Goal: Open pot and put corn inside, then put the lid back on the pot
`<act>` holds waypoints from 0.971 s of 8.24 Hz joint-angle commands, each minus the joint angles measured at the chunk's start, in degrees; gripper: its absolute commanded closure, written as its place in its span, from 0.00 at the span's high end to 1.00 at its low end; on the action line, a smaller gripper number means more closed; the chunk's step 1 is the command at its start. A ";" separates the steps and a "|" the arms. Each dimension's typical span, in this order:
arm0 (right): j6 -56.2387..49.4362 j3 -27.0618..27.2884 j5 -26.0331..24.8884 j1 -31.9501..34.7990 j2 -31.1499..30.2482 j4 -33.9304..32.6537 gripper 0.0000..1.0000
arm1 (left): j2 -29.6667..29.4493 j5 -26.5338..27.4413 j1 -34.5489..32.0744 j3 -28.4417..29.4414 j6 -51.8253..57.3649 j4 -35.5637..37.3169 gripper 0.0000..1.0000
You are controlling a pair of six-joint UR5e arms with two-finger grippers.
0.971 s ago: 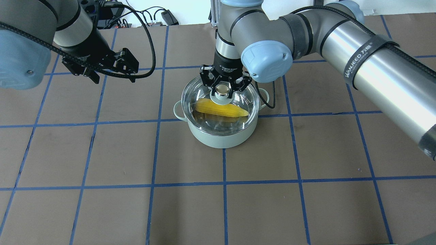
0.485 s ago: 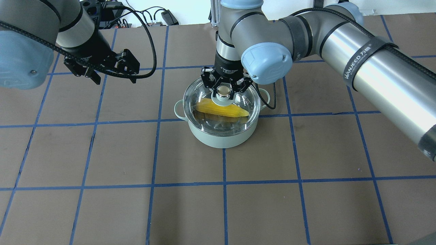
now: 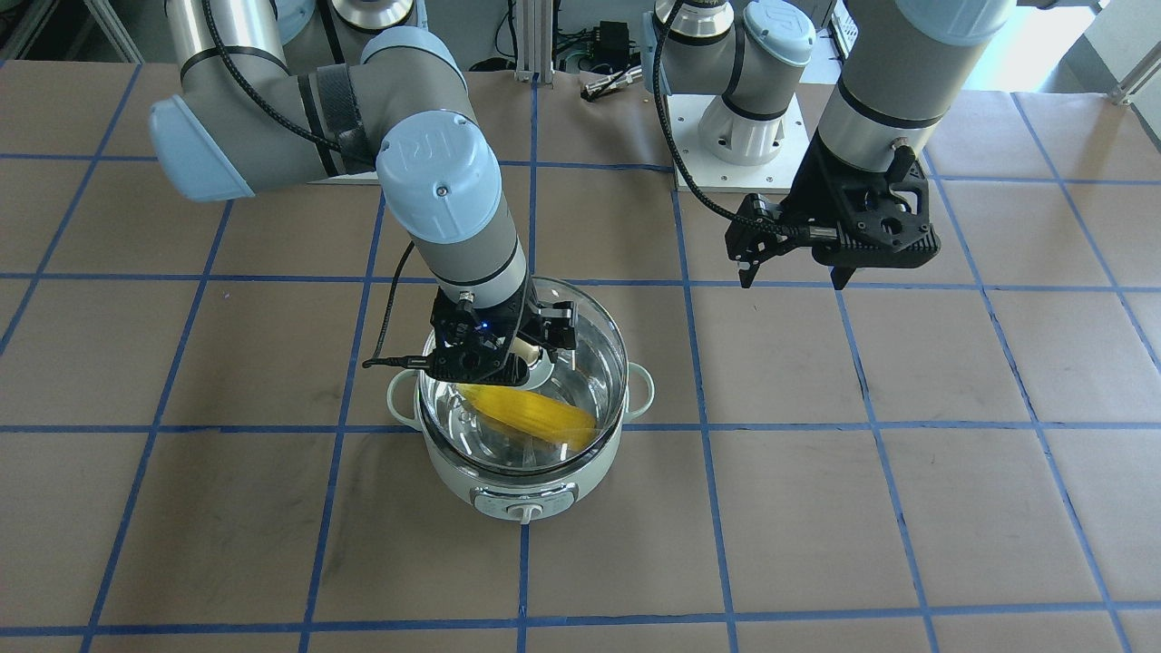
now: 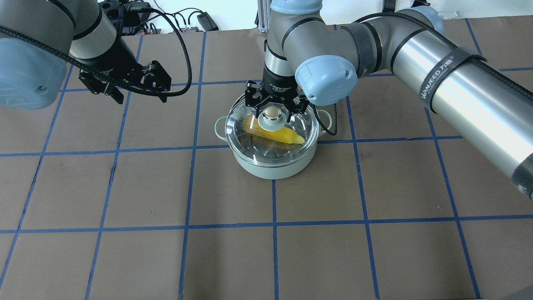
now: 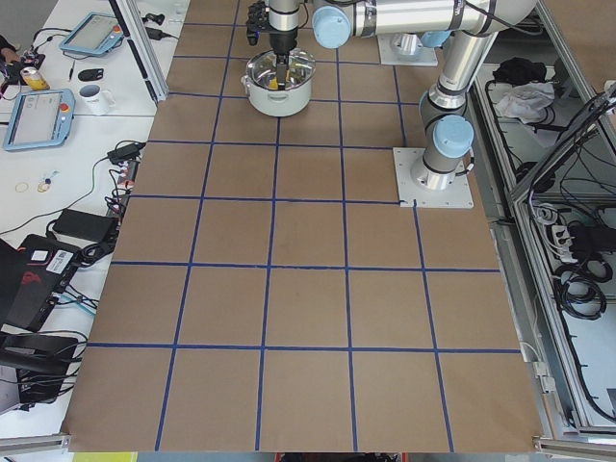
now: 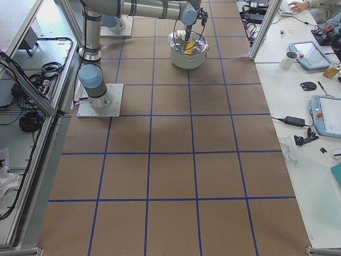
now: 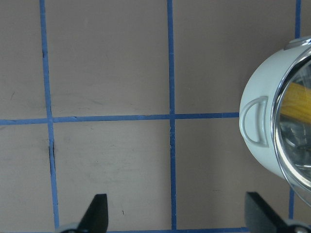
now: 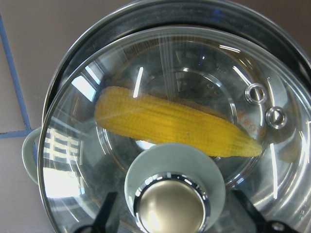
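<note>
The pale mint-green pot [image 4: 270,168] stands mid-table, its knob panel [image 3: 521,508] facing away from the robot. The yellow corn [image 4: 287,135] lies inside it, seen through the glass lid [image 4: 258,146], which rests over the pot. In the right wrist view the corn [image 8: 170,121] shows under the lid, which sits slightly off the steel rim. My right gripper [image 4: 272,109] is open, its fingers on either side of the beige knob [image 8: 170,211] with gaps. My left gripper [image 4: 141,93] is open and empty, above the table left of the pot.
The pot's loop handle [image 7: 255,121] shows at the right edge of the left wrist view, over brown paper with blue grid tape. Cables and boxes [image 4: 200,18] lie beyond the far table edge. An operator desk with tablets [image 6: 311,53] stands along the far side of the table.
The lid has shifted slightly and dropped from a tilt to lie flatter over the pot. My right gripper stays around the knob. My left arm has held still.
</note>
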 commanded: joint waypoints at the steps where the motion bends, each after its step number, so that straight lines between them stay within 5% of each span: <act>1: -0.41 -0.02 -0.13 0.00 -0.17 -1.32 0.90 | 0.03 0.00 0.00 -0.03 -0.05 0.00 1.00; 5: -0.41 0.24 0.13 0.00 0.00 -1.24 0.88 | 0.03 0.00 0.00 -0.03 -0.05 0.00 1.00; 6: -0.58 0.24 -0.13 0.00 0.01 -1.24 0.73 | 0.03 0.00 0.00 -0.03 -0.05 0.00 1.00; 7: -0.67 0.24 -0.22 0.00 0.01 -1.15 0.43 | 0.03 0.00 0.00 -0.03 -0.05 0.00 1.00; 8: -0.76 0.24 -0.13 0.00 0.01 -1.15 0.27 | 0.03 0.00 0.00 -0.03 -0.05 0.00 1.00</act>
